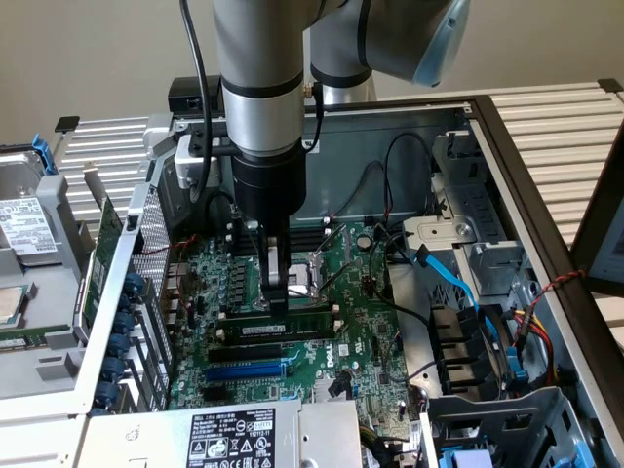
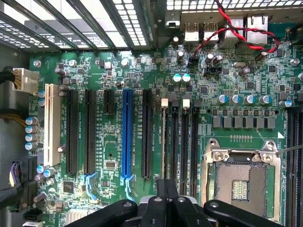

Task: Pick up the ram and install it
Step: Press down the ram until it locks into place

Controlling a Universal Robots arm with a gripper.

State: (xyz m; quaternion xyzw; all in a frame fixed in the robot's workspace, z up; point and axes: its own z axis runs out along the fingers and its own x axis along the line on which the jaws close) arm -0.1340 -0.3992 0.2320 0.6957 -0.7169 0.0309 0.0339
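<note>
Green board (image 1: 292, 322) fills the floor of the open case (image 1: 507, 175), studded with black slots, capacitors and a bare CPU socket (image 1: 314, 273). The arm (image 1: 258, 107) comes straight down over the middle of the board, and its hand (image 1: 277, 300) is at the ram (image 1: 283, 323), which stands on edge in a memory slot beside the socket, running toward both the exterior view's left and right from under the fingertips. The fingers are drawn together, pinched on or pressing the top edge of the ram near its middle; whether they clamp it or only bear down on it cannot be told. In the wrist view the hand (image 2: 166, 201) shows as black fingers closed tight above a thin upright strip (image 2: 164, 142) in the first of the memory slots (image 2: 184, 142), which lie between the socket (image 2: 241, 182) and a row of long black expansion slots with one blue slot (image 2: 127, 132) among them. A white slot (image 2: 51, 127) lies near the board's left edge in that view. In the exterior view, blue cables (image 1: 458, 283) run over the drive bays at the case's edge on the exterior view's right, a red and black wire pair (image 1: 546, 288) hangs over that rim, and a labelled power supply (image 1: 234, 437) sits along the case's near edge.
</note>
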